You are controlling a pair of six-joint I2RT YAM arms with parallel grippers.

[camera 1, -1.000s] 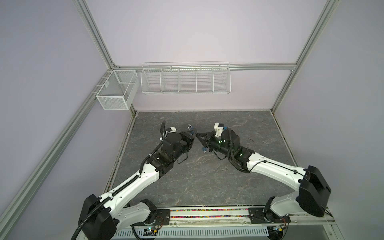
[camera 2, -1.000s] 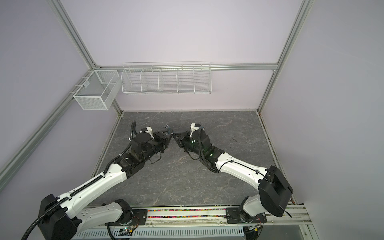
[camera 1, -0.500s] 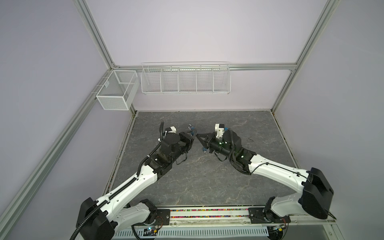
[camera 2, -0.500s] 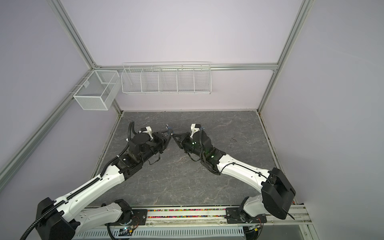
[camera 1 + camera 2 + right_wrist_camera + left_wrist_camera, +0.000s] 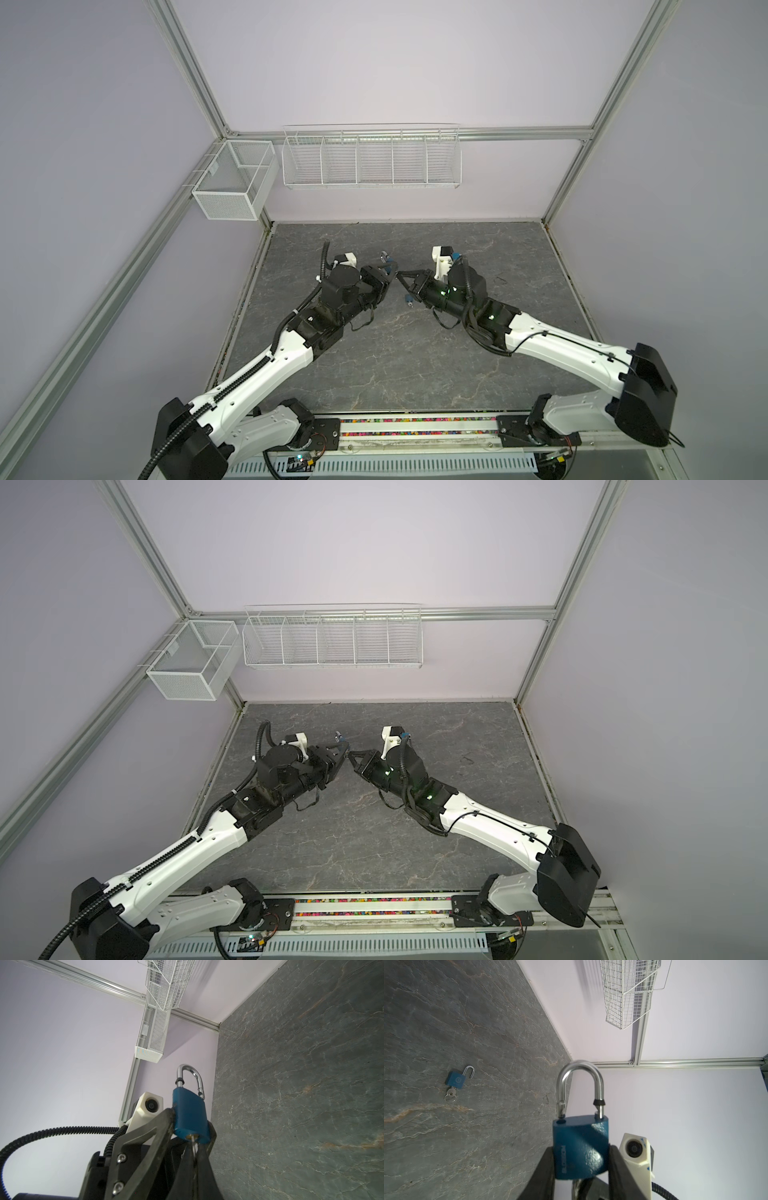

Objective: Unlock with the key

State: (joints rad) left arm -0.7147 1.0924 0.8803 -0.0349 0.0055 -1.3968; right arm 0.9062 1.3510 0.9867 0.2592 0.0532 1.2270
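Observation:
A blue padlock [image 5: 579, 1138] with a steel shackle [image 5: 579, 1076] is held above the table, and my left gripper [image 5: 581, 1153] is shut on its body from both sides. The shackle's free end sits just above its hole in the body. My right gripper [image 5: 194, 1148] is shut on the key [image 5: 194, 1142], whose blade is in the keyhole at the bottom of the padlock [image 5: 190, 1113]. In both top views the two grippers meet tip to tip over the middle of the table: left gripper [image 5: 386, 276] [image 5: 338, 756], right gripper [image 5: 400, 275] [image 5: 352, 754].
A second blue padlock [image 5: 455, 1082] [image 5: 409, 300] lies on the grey table [image 5: 395, 361], shackle swung open, with a key and ring in it. A wire basket rack [image 5: 371, 156] hangs on the back wall and a mesh box [image 5: 232, 185] on the left wall.
Both grippers keep their grips. The joined grippers and padlock have barely shifted.

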